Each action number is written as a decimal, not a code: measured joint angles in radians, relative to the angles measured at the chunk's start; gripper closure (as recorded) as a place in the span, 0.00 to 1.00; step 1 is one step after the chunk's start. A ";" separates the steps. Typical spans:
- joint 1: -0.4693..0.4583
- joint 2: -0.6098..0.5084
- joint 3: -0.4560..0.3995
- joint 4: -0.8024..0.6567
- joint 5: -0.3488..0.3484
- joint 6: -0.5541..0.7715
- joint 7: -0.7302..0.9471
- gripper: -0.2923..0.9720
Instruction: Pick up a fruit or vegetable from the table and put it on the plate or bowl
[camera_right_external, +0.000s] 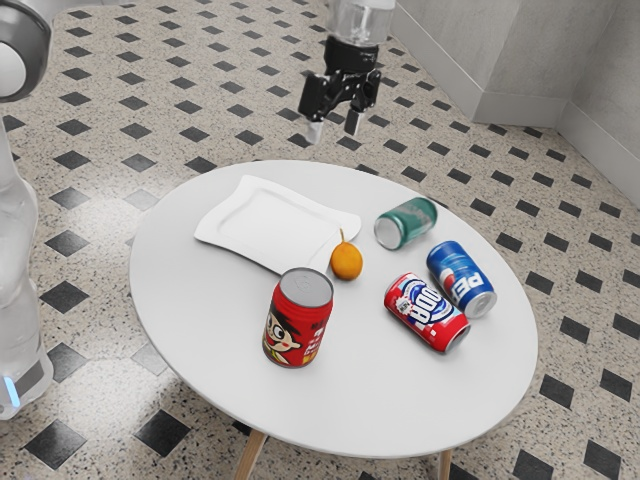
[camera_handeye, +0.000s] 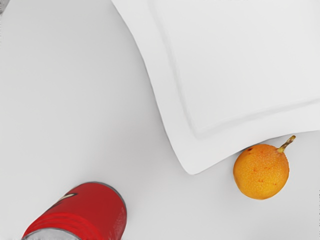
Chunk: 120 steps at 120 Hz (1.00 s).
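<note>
Orange fruit (camera_right_external: 346, 261) against plate (camera_right_external: 262, 222) corner, table (camera_right_external: 200, 330) centre | gripper (camera_right_external: 333, 125) raised well above plate, fingers apart, empty | likely pre-approach clearance, short hop ahead

The orange fruit (camera_handeye: 261, 171) touches the white plate (camera_handeye: 170, 125) at its edge; the red can (camera_handeye: 85, 212) stands well apart.
</note>
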 joint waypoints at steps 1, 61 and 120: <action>0.000 0.000 0.000 0.000 0.000 0.000 -0.004 0.23; -0.034 -0.018 0.047 0.013 0.003 -0.049 0.293 0.23; -0.087 0.061 0.073 -0.015 0.061 -0.025 0.952 0.23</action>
